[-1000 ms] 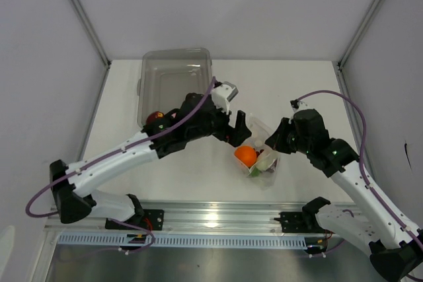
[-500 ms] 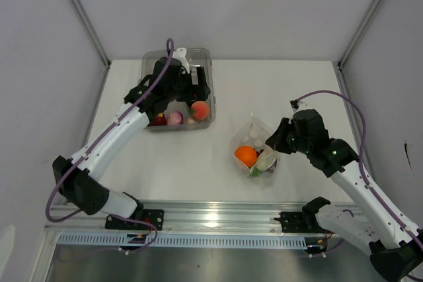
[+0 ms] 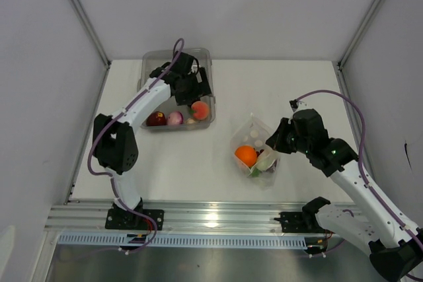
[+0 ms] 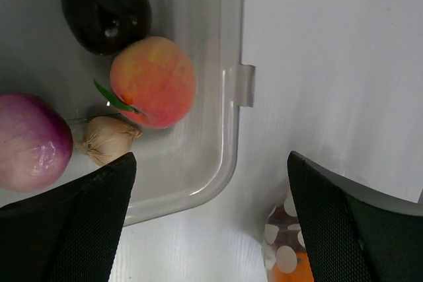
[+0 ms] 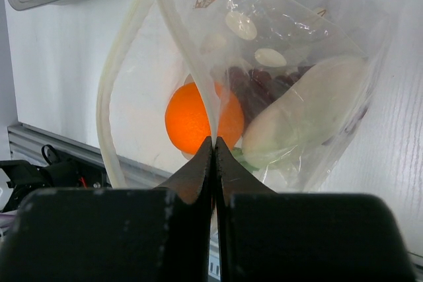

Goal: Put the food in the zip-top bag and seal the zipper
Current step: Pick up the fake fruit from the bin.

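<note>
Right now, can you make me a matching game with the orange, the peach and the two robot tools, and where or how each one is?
1. orange
2. peach
3. left tool
4. right tool

A. lying in the bin
B. shut on the zip-top bag at its edge
C. inside the zip-top bag
D. open, above the bin

Pairs: 1-C, 2-A, 3-D, 4-B

L claw (image 4: 211,219) spread wide over bin (image 4: 231,37) corner, peach (image 4: 153,80), purple onion (image 4: 30,140), garlic (image 4: 109,139) inside
</note>
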Robot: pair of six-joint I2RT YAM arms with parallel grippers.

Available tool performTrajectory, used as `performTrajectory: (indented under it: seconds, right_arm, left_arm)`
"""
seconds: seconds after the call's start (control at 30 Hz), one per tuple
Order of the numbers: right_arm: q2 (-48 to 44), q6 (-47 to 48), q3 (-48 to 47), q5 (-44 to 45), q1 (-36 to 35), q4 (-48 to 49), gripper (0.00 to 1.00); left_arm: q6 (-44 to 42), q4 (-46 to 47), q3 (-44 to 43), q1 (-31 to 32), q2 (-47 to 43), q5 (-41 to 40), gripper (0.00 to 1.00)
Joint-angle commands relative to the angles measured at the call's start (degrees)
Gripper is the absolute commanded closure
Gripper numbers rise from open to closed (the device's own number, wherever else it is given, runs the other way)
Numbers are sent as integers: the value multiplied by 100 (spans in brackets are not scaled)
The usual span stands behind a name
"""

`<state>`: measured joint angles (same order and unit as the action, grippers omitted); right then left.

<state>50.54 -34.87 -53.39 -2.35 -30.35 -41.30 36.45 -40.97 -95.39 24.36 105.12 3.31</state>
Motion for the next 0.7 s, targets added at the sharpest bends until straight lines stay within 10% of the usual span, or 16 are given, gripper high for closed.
performTrajectory:
  seconds: [0.0, 0.67]
  right_arm:
    - [-27, 121, -14, 147, 38, 61, 100]
    - [-36, 165, 83, 129, 117, 69, 100]
  left_arm:
    - [643, -104, -208, -124, 184, -83, 4]
    - [2059, -254, -190, -265, 1028, -612, 6]
